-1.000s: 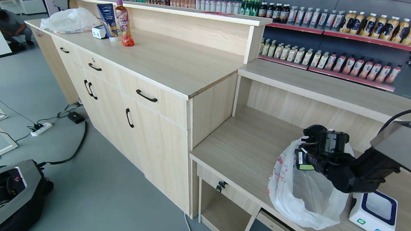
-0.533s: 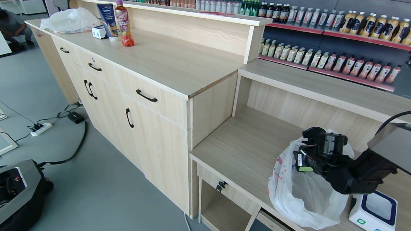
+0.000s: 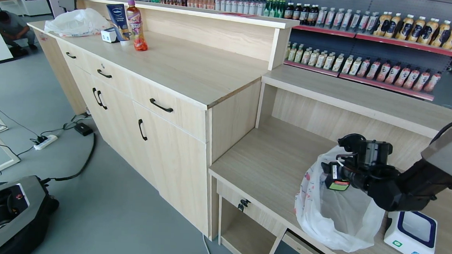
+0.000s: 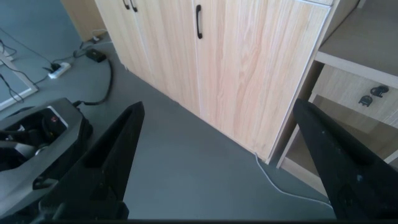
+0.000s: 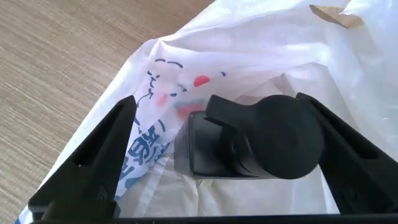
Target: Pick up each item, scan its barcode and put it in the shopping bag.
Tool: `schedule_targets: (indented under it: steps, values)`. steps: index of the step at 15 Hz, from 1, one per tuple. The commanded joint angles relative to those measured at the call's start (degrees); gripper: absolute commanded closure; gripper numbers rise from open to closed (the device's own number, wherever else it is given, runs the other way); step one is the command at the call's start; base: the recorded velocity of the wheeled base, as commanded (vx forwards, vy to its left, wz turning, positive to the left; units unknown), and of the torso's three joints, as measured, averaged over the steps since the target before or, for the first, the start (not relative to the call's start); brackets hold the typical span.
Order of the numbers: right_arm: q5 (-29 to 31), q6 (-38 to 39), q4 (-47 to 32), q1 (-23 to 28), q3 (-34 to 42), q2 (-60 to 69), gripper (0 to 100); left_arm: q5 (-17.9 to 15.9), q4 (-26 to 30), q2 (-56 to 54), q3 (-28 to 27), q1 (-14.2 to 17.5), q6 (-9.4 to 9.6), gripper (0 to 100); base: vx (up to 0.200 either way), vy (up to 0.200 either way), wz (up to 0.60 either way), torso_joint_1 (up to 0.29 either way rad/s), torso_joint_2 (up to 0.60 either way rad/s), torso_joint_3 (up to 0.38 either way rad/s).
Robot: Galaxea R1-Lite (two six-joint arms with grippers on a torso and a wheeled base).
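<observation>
- Drawing back from the item (image 5: 255, 146) in the bag (image 3: 321, 225) is, I judge, the step in hand. My right gripper (image 5: 217, 102) has let go of this dark, round-capped thing inside the bag.
- I would go straight up through the middle of the mouth with the gripper open. The film is thin and limp, and a finger brushing the rim could drag it or fold it shut.
- Over the floor beside the cabinet (image 4: 249, 56), my left gripper (image 4: 217, 106) hangs spread and empty, out of the way.
- On the tall counter (image 3: 182, 66) stand a second bag (image 3: 76, 22), a small box (image 3: 109, 35), a blue pack (image 3: 117, 16) and a bottle (image 3: 136, 25), likely next in line.
- Just right of the bag, under my right arm, the scanner (image 3: 412, 233) sits on the desk (image 3: 270, 164); I would mind it when pulling back.
</observation>
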State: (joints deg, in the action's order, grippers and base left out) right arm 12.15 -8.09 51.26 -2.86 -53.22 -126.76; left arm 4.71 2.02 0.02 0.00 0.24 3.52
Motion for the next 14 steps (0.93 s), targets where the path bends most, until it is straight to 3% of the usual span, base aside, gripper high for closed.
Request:
schedule_targets:
  steps: [1,5,8,11,14]
  values:
    - [-0.90,-1.66,-1.60,0.05,3.74,11.27,0,0.04,0.00,-0.02,0.00,0.02,-0.01,0,0.000,0.000,0.00,0.000,0.00,0.000]
    - [-7.94,-11.68,-7.58,1.37,9.19,29.64,0,0.04,0.00,-0.02,0.00,0.02,-0.01,0,0.000,0.000,0.00,0.000,0.00,0.000]
    - [-8.73,-19.42,-7.76,4.45,11.83,36.23,0,0.04,0.00,-0.02,0.00,0.02,-0.01,0,0.000,0.000,-0.20,0.002,0.00,0.001]
    - [-8.11,-21.26,-13.12,9.19,4.36,40.10,0,0.04,0.00,-0.02,0.00,0.02,-0.01,0,0.000,0.000,-0.60,-0.004,0.00,0.004]
    - [-2.05,-12.47,-38.17,15.43,-13.66,39.92,0,0.04,0.00,-0.02,0.00,0.02,-0.01,0,0.000,0.000,-0.60,0.009,0.00,0.002]
